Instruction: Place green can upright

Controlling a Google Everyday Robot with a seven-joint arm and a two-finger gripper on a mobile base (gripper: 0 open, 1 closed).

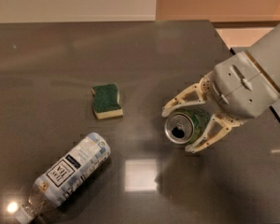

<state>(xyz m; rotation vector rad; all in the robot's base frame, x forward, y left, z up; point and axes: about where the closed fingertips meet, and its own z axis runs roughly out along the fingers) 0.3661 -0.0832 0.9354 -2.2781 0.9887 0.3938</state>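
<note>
1. The pincer (177,130) sits right of centre over the dark tabletop (60,55), at the end of a bulky grey arm (252,83) that comes in from the right edge.
2. Its two cream, open-framed fingers (184,97) are spread to about the width of a can, one on each side of the green can (198,119).
3. The upper finger runs along the can's far side and the lower finger (210,135) along its near side. Both seem to press on the can wall, so the pincer appears to have hold of it, though the exact contact is hard to make out from this angle.
4. The green can lies between the fingers with its silver pull-tab end turned toward the camera and its dark mouth open to view. The green body trails back toward the wrist.
5. I cannot tell whether the can's base is resting on the tabletop or is held just above it.
6. A sponge (106,100) with a green top and a yellow underside lies flat to the left of the can, well apart from it.
7. A clear bottle (70,171) with a white-and-blue label lies on its side near the lower left corner, cap end toward that corner.
8. A pale square of reflected light (140,175) shows on the tabletop below the can, between the bottle and the pincer.
</note>
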